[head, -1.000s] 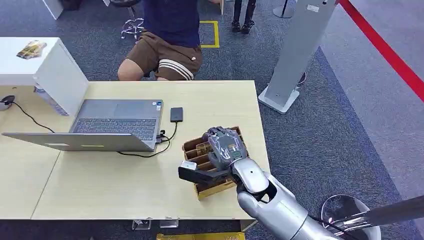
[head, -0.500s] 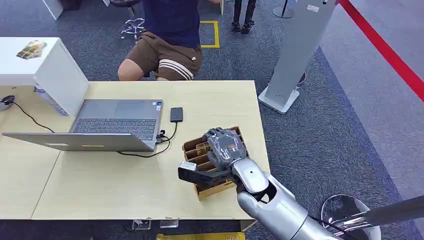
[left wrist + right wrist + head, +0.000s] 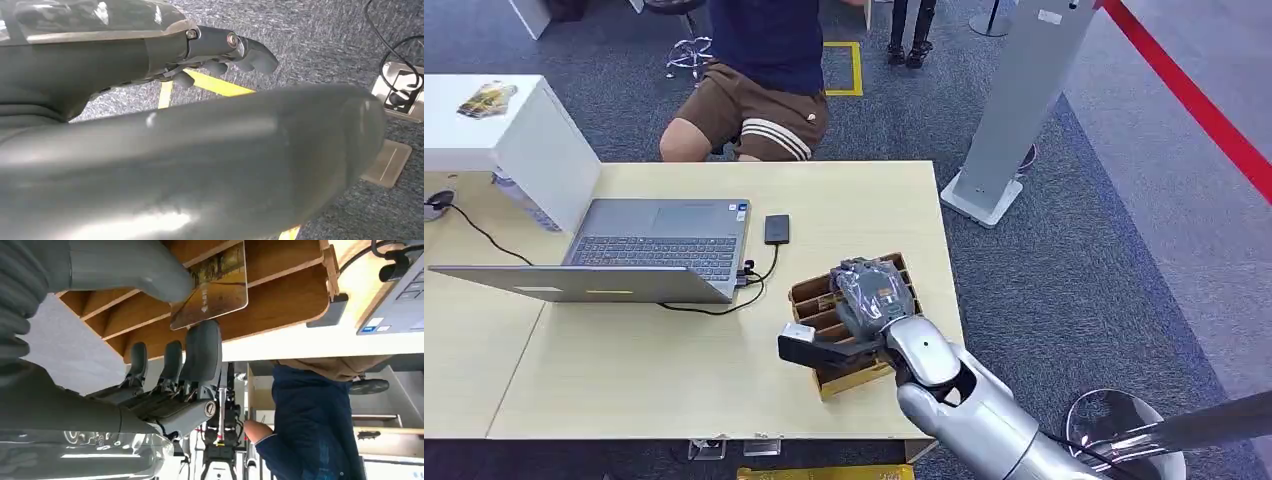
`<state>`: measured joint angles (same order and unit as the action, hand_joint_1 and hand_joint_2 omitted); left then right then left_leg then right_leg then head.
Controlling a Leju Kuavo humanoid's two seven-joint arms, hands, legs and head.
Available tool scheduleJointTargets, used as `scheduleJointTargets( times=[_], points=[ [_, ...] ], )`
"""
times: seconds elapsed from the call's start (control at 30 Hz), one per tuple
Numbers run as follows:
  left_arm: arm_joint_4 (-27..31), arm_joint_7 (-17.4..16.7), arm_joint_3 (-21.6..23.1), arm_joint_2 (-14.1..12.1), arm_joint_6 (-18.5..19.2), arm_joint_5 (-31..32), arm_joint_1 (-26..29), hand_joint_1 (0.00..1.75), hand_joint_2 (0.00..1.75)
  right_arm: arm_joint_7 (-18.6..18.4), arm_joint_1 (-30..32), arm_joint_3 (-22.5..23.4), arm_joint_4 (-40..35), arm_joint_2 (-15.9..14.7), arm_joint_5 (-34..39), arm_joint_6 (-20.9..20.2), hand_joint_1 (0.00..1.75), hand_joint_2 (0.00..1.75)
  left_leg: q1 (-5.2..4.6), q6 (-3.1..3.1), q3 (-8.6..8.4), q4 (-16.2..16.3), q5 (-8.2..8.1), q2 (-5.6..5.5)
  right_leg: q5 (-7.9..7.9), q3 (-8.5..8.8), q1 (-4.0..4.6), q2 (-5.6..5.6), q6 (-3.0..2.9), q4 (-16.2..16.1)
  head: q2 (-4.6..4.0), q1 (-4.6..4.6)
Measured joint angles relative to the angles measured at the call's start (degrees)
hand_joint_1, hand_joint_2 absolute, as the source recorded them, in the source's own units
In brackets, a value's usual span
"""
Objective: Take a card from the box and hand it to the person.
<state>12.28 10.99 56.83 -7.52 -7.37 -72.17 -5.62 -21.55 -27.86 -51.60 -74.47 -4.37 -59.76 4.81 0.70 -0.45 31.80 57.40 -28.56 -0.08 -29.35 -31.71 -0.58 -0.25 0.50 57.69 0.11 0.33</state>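
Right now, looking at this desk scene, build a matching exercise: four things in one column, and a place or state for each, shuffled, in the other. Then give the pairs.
1. card
2. laptop
3. box
4. person

A. open on the desk, cable plugged in
B. seated across the desk
C. pinched by the right hand
D. wooden, slotted, near the desk's right edge

Pairs: 1-C, 2-A, 3-D, 4-B

The right hand point(image 3: 871, 292) lies over the box point(image 3: 809, 298) and covers most of its slots in the head view. The card point(image 3: 212, 286) has its near end hidden behind the thumb in the right wrist view; its print is too small to read. The person point(image 3: 764, 75) is cut off at the top edge.
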Motion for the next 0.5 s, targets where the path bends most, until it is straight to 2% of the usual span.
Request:
scheduleJointTargets(
  times=[0.13, 0.2, 0.37, 0.4, 0.43, 0.47, 0.5],
  points=[
    [0.0, 0.0, 0.0, 0.0, 0.0, -0.02, 0.0, 0.0, 0.0, 0.0, 0.34, -0.13, 0.31, -0.02, -0.07, -0.2, 0.68, 1.75, 0.0, 0.0, 0.01, 0.0, 0.0, 0.0, 0.0, -0.01, 0.0, 0.0, 0.0, 0.0, 0.0, 0.04],
    [0.0, 0.0, 0.0, 0.0, 0.02, -0.02, 0.0, 0.0, 0.0, -0.02, 0.34, -0.13, 0.35, -0.02, -0.07, -0.18, 0.59, 1.75, 0.0, 0.0, 0.01, 0.0, 0.0, 0.0, 0.0, -0.01, 0.0, 0.0, 0.0, 0.0, 0.0, 0.0],
    [0.0, 0.02, 0.0, 0.0, 0.07, -0.02, 0.0, 0.0, 0.0, -0.22, 0.35, -0.09, 0.39, -0.04, -0.07, -0.04, 0.63, 1.75, 0.0, 0.0, 0.02, 0.0, 0.0, 0.0, 0.0, -0.01, 0.0, 0.0, 0.0, 0.0, 0.0, 0.0],
    [0.0, 0.02, 0.0, 0.0, 0.11, -0.02, 0.0, 0.0, 0.0, -0.22, 0.34, -0.07, 0.39, -0.07, -0.07, -0.04, 0.75, 1.75, 0.0, 0.0, 0.02, 0.0, 0.0, 0.0, 0.0, -0.02, 0.0, 0.0, 0.0, 0.0, 0.0, 0.0],
    [0.0, 0.02, 0.0, 0.0, 0.17, -0.02, 0.0, 0.0, 0.0, -0.22, 0.34, -0.07, 0.39, -0.09, -0.07, -0.04, 0.75, 1.75, 0.0, 0.0, 0.01, 0.0, 0.0, 0.0, 0.0, -0.01, 0.0, 0.0, 0.0, 0.0, 0.0, 0.0],
    [0.0, 0.02, 0.0, 0.0, 0.17, -0.02, 0.0, 0.0, 0.0, -0.24, 0.35, -0.04, 0.39, -0.11, -0.07, -0.04, 0.82, 1.75, 0.0, 0.0, 0.01, 0.0, 0.0, 0.0, 0.0, -0.01, 0.0, 0.0, 0.0, 0.0, 0.0, 0.02],
    [0.0, 0.02, 0.0, 0.0, 0.2, -0.02, 0.0, 0.0, 0.0, -0.24, 0.35, -0.04, 0.39, -0.11, -0.07, -0.04, 1.08, 1.75, 0.0, 0.0, 0.01, 0.0, 0.0, 0.0, 0.0, -0.01, 0.0, 0.0, 0.0, 0.0, 0.0, 0.02]
  ],
)
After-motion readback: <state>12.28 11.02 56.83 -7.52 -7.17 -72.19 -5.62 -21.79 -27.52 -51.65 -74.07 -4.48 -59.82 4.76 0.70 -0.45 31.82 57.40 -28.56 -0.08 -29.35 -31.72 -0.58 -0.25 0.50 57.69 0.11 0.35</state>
